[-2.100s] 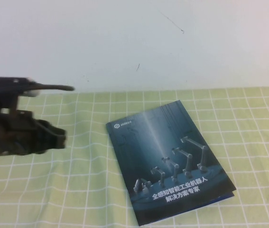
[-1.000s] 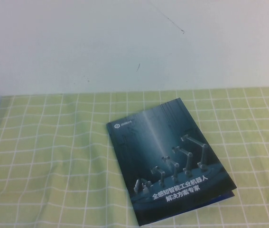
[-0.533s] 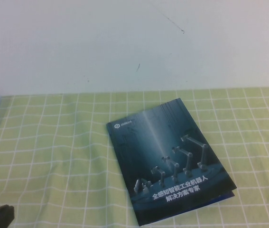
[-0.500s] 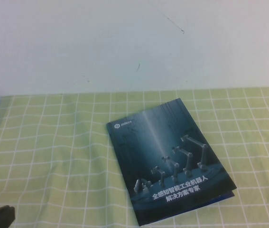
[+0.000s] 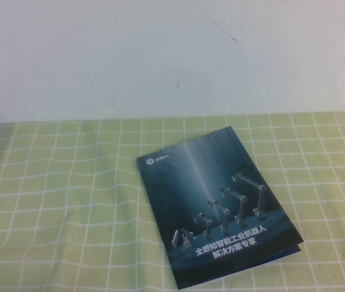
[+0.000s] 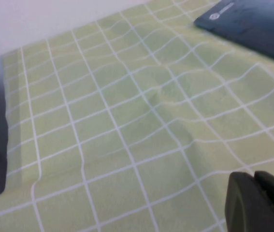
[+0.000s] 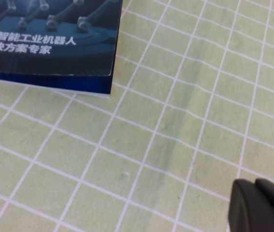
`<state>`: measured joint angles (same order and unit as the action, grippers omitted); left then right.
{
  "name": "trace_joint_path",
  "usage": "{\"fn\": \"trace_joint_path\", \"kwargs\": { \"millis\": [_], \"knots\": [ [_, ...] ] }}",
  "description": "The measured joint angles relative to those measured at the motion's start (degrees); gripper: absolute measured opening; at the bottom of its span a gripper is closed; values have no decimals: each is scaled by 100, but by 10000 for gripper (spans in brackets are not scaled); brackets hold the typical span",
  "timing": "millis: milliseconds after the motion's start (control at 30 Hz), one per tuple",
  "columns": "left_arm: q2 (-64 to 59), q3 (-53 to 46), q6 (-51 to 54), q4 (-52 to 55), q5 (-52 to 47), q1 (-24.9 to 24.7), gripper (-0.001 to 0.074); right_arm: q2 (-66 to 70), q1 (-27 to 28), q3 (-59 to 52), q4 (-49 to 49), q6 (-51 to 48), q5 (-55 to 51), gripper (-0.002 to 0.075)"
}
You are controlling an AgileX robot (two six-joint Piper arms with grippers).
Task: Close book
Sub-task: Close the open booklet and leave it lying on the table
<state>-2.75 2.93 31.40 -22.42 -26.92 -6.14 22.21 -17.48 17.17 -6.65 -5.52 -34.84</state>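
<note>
A dark blue book [image 5: 216,207] lies shut and flat on the green checked cloth [image 5: 69,201], its cover with robot arms and white lettering facing up. Neither arm shows in the high view. In the left wrist view my left gripper [image 6: 254,180] is shut, hovering over bare cloth well away from the book's corner [image 6: 245,24]. In the right wrist view my right gripper [image 7: 256,184] is also shut, above the cloth, off the book's lower corner [image 7: 50,43]. Nothing is held.
A plain white wall [image 5: 160,55] rises behind the table. The cloth's left edge [image 6: 1,140] drops off beside a pale object at the table's side. The cloth has a slight ripple [image 6: 165,96] near the left arm.
The left arm has pulled back out of the high view, leaving through the lower left corner. The book has stayed still and shut.
</note>
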Motion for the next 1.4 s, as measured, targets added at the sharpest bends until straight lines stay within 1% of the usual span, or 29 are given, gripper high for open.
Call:
{"fn": "trace_joint_path", "kwargs": {
  "millis": [100,167,367,567,800,1400],
  "knots": [
    [57,-325,-96,9,544,0,-4,0,0,0,0,0,0,-3],
    [137,-353,-447,250,642,0,-4,0,0,0,0,0,0,-3],
    [316,-353,-1998,1043,714,-61,-4,0,0,0,0,0,-11,-3],
    [332,-353,-2715,1163,724,-59,-4,0,0,0,0,0,-11,-3],
    [332,-353,-2935,1298,724,-59,-4,0,0,0,0,0,-11,-3],
    [332,-353,-2999,1343,724,-59,-4,0,0,0,0,0,-11,-3]
  ]
}}
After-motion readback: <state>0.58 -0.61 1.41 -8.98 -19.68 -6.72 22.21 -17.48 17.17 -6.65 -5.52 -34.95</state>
